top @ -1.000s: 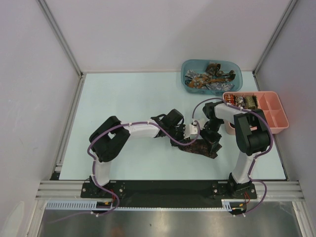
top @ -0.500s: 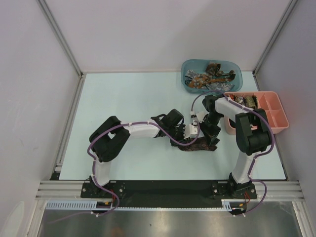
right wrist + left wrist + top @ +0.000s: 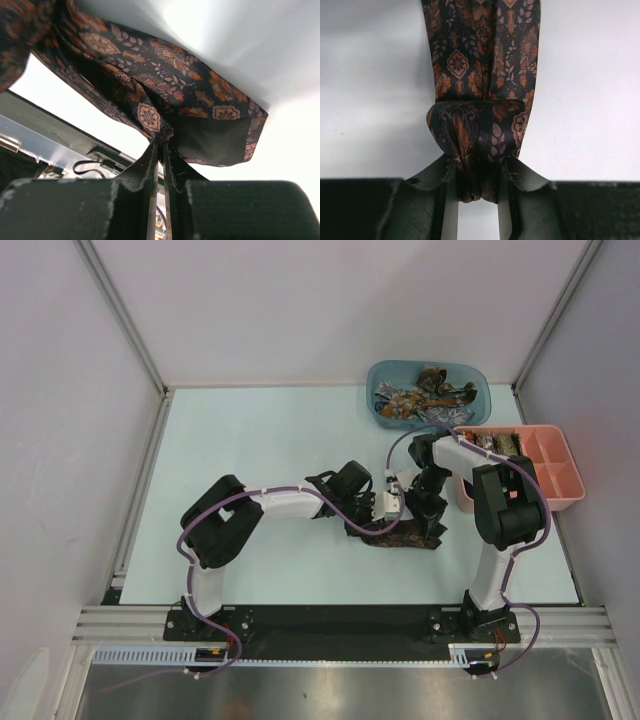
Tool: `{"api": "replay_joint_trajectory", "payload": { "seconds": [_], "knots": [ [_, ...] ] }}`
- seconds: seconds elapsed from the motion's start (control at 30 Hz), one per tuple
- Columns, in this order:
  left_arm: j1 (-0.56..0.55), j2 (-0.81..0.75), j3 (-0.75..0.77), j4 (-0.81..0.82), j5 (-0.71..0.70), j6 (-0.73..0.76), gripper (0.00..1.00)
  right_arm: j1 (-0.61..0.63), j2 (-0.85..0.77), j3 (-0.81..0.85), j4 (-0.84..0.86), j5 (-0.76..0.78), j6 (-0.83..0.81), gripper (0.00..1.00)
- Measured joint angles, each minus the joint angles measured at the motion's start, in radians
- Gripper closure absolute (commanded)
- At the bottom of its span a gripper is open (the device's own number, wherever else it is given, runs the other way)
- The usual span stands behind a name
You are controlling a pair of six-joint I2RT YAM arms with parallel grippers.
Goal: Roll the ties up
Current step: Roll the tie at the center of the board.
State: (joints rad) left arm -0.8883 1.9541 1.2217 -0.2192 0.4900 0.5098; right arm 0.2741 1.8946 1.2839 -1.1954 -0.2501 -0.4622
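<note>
- Left gripper [image 3: 475, 172]: jaws narrow, clamped on a bunched fold of the tie [image 3: 480, 75]. We judge this pinch anchors the started roll so it cannot unwind.
- Right gripper [image 3: 161, 150]: jaws almost together on a thin fold of the same tie near its lined end, with the cloth lifted off the table [image 3: 270, 430], likely to hold it taut for rolling.
- The tie lies mid-table between both grippers, gathered but not yet a finished roll.
- Tray [image 3: 560, 475], just right of the tie: patterned bundles sit in its far-left compartments and the rest are bare. We presume it is the destination.
- Tub [image 3: 484, 390], farthest: holds loose ties [image 3: 420, 398], presumably awaiting rolling.
</note>
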Motion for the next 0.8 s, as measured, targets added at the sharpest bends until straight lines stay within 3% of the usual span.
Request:
{"api": "replay_joint_trajectory", "payload": {
  "seconds": [0.43,0.67,0.8],
  "knots": [
    [0.000,0.000,0.000,-0.001,0.002,0.006,0.86,0.000,0.005,-0.056,-0.004,0.015,-0.005,0.81],
    [0.000,0.000,0.000,-0.001,0.002,0.006,0.85,-0.003,0.005,-0.082,-0.004,0.025,-0.004,0.86],
    [0.000,0.000,0.000,-0.001,0.002,0.006,0.86,-0.003,0.005,-0.089,-0.002,0.024,-0.003,0.82]
  ]
}}
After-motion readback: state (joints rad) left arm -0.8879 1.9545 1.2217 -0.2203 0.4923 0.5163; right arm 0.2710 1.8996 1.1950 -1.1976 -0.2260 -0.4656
